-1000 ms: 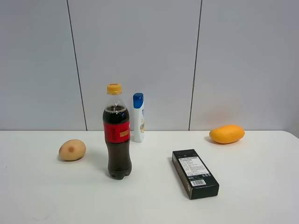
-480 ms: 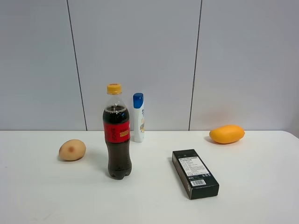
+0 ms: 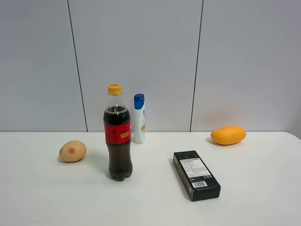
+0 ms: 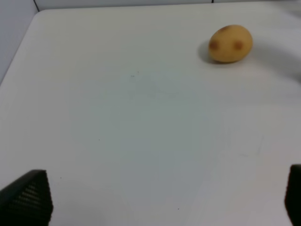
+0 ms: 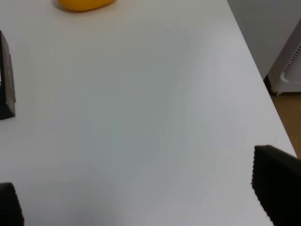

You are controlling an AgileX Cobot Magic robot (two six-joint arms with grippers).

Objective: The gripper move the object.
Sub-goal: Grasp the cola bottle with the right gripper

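left gripper [image 4: 160,200]: only two black fingertips are showing, above the white table [image 4: 141,117].
left fingers [image 4: 28,197]: one is presenting a wedge-shaped tip with a fine ribbed grip texture; the other is peeking in as a narrow dark sliver.
right gripper [image 5: 141,197]: two black tips are showing above the table.
right fingers [image 5: 277,186]: one is showing a blocky outline, serrated edge and finely dotted matte surface; the other is appearing as a blurred, rounded dark corner.

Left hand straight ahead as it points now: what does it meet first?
Probably bare table. The left hand is open and empty; the potato sits farther on and off that line, though depth is hard to judge.
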